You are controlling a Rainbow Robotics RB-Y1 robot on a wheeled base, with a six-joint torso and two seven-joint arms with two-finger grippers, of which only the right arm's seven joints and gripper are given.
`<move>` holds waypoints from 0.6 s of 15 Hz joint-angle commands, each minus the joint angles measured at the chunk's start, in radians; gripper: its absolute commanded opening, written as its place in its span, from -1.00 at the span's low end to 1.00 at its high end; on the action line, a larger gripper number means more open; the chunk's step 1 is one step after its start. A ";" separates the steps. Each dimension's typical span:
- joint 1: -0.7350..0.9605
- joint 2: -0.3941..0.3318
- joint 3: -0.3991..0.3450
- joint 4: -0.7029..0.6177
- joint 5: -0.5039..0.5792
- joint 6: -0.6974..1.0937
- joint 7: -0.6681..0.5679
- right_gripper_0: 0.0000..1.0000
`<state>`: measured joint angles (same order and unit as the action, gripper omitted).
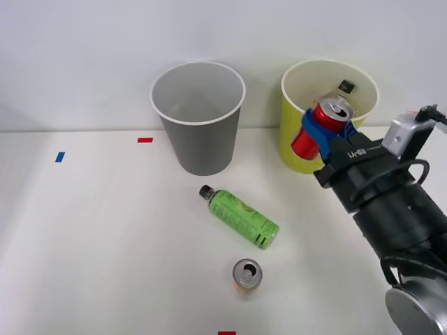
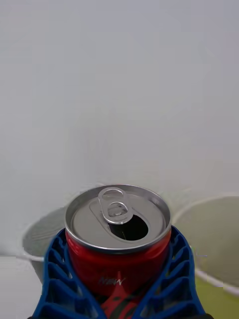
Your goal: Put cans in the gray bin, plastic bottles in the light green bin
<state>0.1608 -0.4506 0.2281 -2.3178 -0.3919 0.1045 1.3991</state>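
I see a white table (image 1: 84, 244) with the orange can (image 1: 246, 274) upright nearest me and the green bottle (image 1: 239, 216) lying just beyond. Farther back stand the gray bin (image 1: 199, 132) at left and the green bin (image 1: 297, 150) at right, against a white wall. My right gripper (image 1: 328, 131) pinches the red can (image 1: 316, 130), raised in front of the green bin, where another bottle (image 1: 344, 88) lies.

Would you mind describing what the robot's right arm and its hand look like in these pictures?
The right arm is built of thick, round black segments with a silver-gray cap at the lowest joint and white lettering near the wrist. A thin black cable loops along it, and a small silver-gray box sits beside the wrist. The hand has blue, ribbed fingers with a lattice look.
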 commanded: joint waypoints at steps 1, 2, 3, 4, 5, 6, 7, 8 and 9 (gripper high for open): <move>-0.104 -0.030 0.013 -0.003 -0.061 0.069 -0.002 -1.00; -0.158 -0.030 0.013 -0.003 -0.064 0.132 -0.006 -1.00; -0.199 -0.028 0.011 -0.003 -0.068 0.185 -0.011 -1.00; -0.237 -0.019 0.010 -0.003 -0.070 0.233 -0.018 -1.00; -0.293 -0.002 0.011 0.008 -0.073 0.281 -0.035 -1.00; -0.339 0.006 0.027 0.038 -0.071 0.281 -0.069 -1.00; -0.388 0.010 0.048 0.087 -0.059 0.251 -0.092 -1.00; -0.440 0.015 0.080 0.158 -0.022 0.187 -0.123 -1.00; -0.486 0.027 0.106 0.233 0.028 0.118 -0.166 -1.00</move>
<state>-0.2592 -0.4386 0.2928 -2.1756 -0.4264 0.3082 1.2890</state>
